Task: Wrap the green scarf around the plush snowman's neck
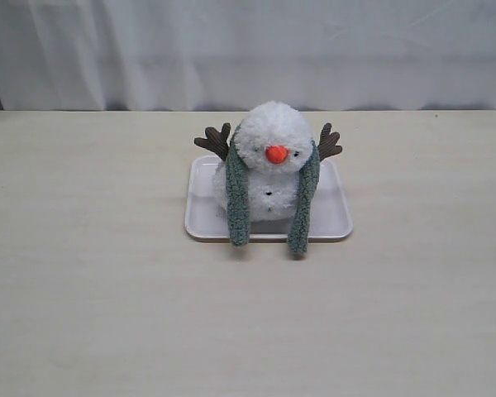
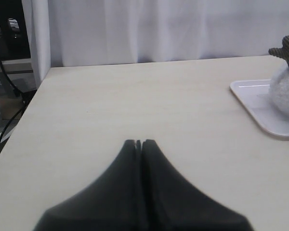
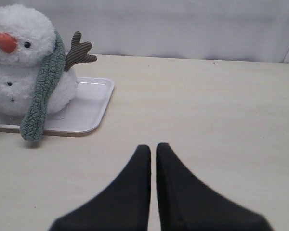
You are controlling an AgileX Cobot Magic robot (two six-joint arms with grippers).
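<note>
- A pale wooden table (image 1: 83, 314) runs back to a white curtain (image 1: 248, 50), with a shallow white plastic tray (image 1: 335, 219) at its middle.
- The fluffy white plush snowman (image 1: 273, 132) stands on the tray. The long fuzzy grey-green scarf (image 1: 238, 207) is draped behind its neck (image 1: 269, 169), and both ends hang uncrossed down the front.
- The left gripper (image 2: 138, 143) and right gripper (image 3: 153, 147) are closed and empty, well apart from the tray.
- The draping looks done; a full wrap would need one end pinched and carried across.
</note>
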